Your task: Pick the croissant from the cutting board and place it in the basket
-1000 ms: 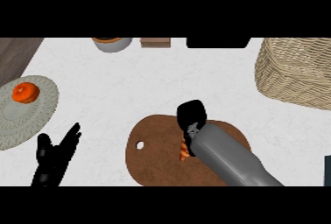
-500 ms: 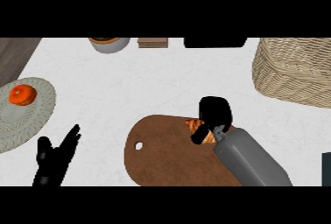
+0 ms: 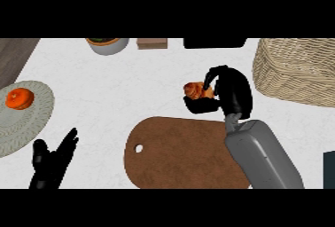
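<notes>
My right robot hand [image 3: 229,91] is above the white surface [image 3: 131,93], just beyond the far edge of the brown cutting board [image 3: 186,153]. Its fingers and thumb are curled round the croissant [image 3: 195,90]. The croissant sits at the left side of this robot hand, between the curved fingers above and the thumb below. Only its left part shows; the rest is hidden by the black fingers. The croissant is off the cutting board and appears lifted above the surface, though the steep view does not confirm the height.

The basket [image 3: 297,71] stands to the right of my right robot hand, at the right edge of the view. The croissant is on the side of the hand facing away from the basket and is apart from it.

My left robot hand [image 3: 52,162] rests near the lower left edge, fingers straight and pointing up, holding nothing.

A woven plate [image 3: 33,117] at the left edge carries an orange item [image 3: 18,98]. A bowl [image 3: 108,44], a small brown block [image 3: 151,43] and a dark object [image 3: 215,42] lie along the far edge.
</notes>
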`<state>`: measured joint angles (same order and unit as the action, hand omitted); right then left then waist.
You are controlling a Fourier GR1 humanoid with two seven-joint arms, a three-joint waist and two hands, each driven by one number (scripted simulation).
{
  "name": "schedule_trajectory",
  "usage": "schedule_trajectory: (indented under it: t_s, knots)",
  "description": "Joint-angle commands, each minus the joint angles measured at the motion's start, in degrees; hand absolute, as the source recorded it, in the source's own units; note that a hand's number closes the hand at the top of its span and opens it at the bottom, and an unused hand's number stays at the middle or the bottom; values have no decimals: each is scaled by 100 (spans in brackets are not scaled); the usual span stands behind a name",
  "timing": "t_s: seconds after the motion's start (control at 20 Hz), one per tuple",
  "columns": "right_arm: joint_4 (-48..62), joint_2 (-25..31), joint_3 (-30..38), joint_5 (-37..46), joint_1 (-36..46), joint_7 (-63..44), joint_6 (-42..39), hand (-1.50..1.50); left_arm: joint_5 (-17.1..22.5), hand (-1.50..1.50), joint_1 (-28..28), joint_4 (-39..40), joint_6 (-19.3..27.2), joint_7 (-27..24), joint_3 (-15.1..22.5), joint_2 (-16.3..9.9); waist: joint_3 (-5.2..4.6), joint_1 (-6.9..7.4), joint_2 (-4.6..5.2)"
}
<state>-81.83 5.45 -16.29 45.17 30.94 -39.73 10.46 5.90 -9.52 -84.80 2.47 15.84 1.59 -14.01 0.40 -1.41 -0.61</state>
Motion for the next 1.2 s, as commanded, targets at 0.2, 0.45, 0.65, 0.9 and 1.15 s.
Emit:
schedule_trajectory:
  t_s: [0.2, 0.45, 0.65, 0.9, 1.15]
  knots:
    - [-2173, 590, 1082, -240, 333, -1057, -392, 150, -49, 0, 237, 187, 69, 176, -10, 109, -43, 16, 22]
    - [-1840, 1187, 1946, -192, 1177, -1456, -683, 150, -180, 0, 5, 423, -44, -172, 155, 255, -46, 134, 54]
    - [-1743, 1826, 2762, -865, 1320, -1262, -1141, 150, -313, 0, 274, 422, 40, -15, 165, 271, -41, 121, 60]
    - [-658, 2380, 3208, -1031, 1801, -877, -1287, 150, -189, 0, 198, 157, -36, 231, 79, 253, -40, 185, 67]
    - [418, 2710, 3583, -1205, 1678, 103, -1066, 150, -234, 0, 210, 384, -140, 18, -46, 168, -38, 189, 89]
